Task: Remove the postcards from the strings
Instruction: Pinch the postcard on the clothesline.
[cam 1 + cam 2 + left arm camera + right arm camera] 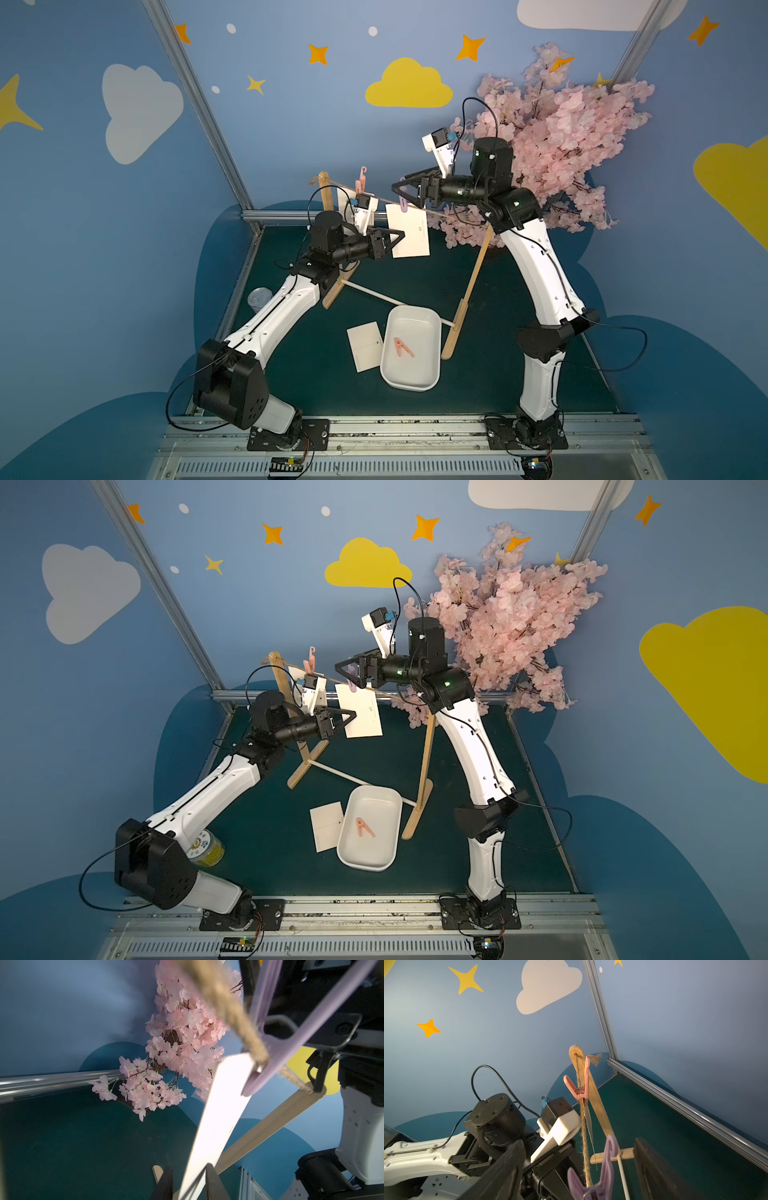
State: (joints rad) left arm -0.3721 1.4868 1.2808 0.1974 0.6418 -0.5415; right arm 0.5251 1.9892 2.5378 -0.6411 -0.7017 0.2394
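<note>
Both top views showed the postcards as plain white rectangles bearing a faint line and tiny marks, too small to read. The first postcard hung at mid-span of the twine, a thin brown cord strung between two wooden posts. It was pinned at its top edge by a purple clothespin. The second postcard hung nearer the left post under a pink clothespin, mostly hidden behind the left arm's wrist camera. The third postcard lay flat on the green table, touching a white tray that held a loose pink clothespin.

The left gripper straddled the first postcard's lower left edge. Only the left wrist view showed its fingers close on either side of the paper, one against it and a sliver of gap at the other; whether it pinched could not be told. The right gripper stood released. The right wrist view showed its jaws wide apart on either side of the purple clothespin, not touching it. In that view the second postcard was only a thin edge, and the third postcard and tray were out of frame.
</note>
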